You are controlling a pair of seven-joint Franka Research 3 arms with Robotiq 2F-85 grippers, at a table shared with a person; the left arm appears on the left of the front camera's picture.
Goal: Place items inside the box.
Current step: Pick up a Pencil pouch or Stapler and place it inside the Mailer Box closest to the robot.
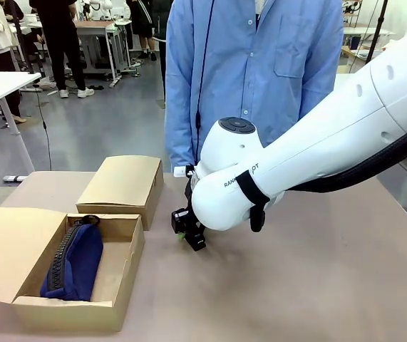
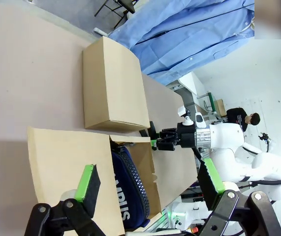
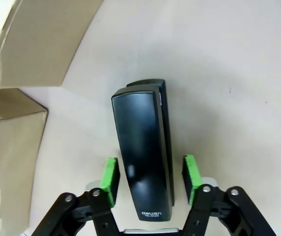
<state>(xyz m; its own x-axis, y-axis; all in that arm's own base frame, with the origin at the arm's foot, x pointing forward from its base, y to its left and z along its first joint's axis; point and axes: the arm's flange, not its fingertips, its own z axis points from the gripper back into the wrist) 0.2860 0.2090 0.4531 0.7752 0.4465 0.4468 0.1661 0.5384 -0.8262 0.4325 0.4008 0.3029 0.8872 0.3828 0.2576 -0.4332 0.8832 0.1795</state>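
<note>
Your right claw (image 3: 150,172) is down at the tabletop (image 1: 317,271), close to its middle, with the white arm reaching in from the right edge and across the centre. It straddles a black stapler (image 3: 142,142) that lies flat on the tabletop, its long side running along the fingers. The green pads (image 3: 111,176) stand one on each side of the stapler; the jaws are partly drawn in but a thin strip of tabletop shows on both sides, so nothing is gripped. From the front, the claw sits just off the near right corner of the closed box (image 1: 121,187), which stands left of centre toward the far edge. The open box (image 1: 121,285) occupies the near left corner of the tabletop, its flap folded out flat toward the left edge. A navy pouch (image 1: 75,262) lies inside it, zip uppermost, against the left wall, and the floor of the box beside it is bare. Your left claw (image 2: 150,179) is held up short of that open box with its jaws spread wide and nothing between them; ahead of it you can read part of the white lettering on the pouch. A person (image 1: 253,71) in a blue shirt stands at the far edge, behind the right arm.
</note>
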